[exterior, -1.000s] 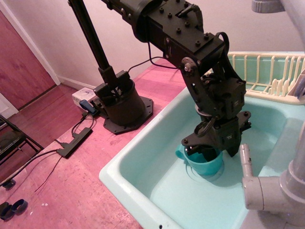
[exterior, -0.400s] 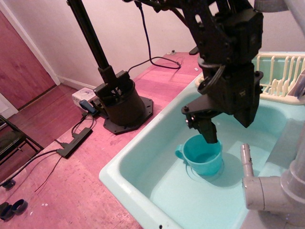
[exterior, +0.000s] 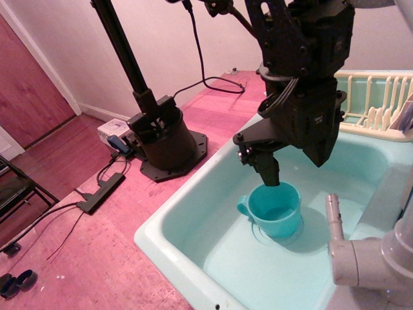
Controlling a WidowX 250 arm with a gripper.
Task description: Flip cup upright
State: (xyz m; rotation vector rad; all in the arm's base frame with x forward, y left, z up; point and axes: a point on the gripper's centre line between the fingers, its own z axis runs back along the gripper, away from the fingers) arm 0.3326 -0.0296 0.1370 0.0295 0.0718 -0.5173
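The teal cup stands upright on the floor of the pale mint sink, mouth up, with its small loop handle pointing left. My black gripper hangs just above the cup's far rim and is apart from it. One dark finger points down toward the rim; the other shows to its right, pointing down. The jaws look open and hold nothing.
A grey faucet pipe juts in at the lower right, close to the cup. A cream dish rack sits behind the sink. The arm's black base stands on the pink counter to the left, with cables and a power strip.
The gripper was down on the cup's rim a second ago. It has let go and risen up and slightly left. The cup stays upright in the same spot.
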